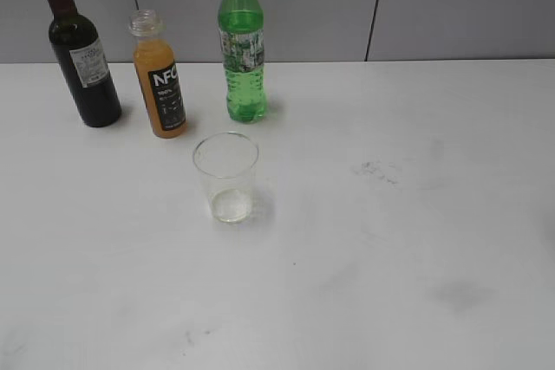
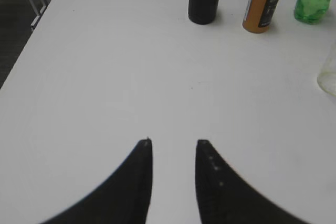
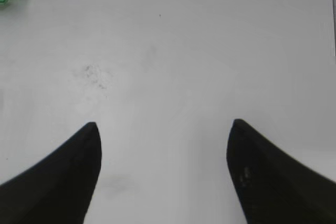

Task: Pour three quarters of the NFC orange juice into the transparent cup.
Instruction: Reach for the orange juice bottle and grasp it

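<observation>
Both claws, left (image 2: 173, 142) and right (image 3: 164, 124), hang open and empty; we judge the uncapped NFC orange juice (image 1: 159, 84) stands behind the transparent cup (image 1: 226, 175), ready for pouring

You see little of the machine itself — only fingertips in the two wrist views. The left gripper (image 2: 174, 142) shows two black fingers (image 2: 137, 187), matte, broad at the base and curving in to narrow points; the right-hand one carries a few small pale specks along its inner edge. The right gripper (image 3: 164, 125) has the same black, horn-shaped fingers (image 3: 68, 177) — one faint light mark sits on its right finger.
</observation>
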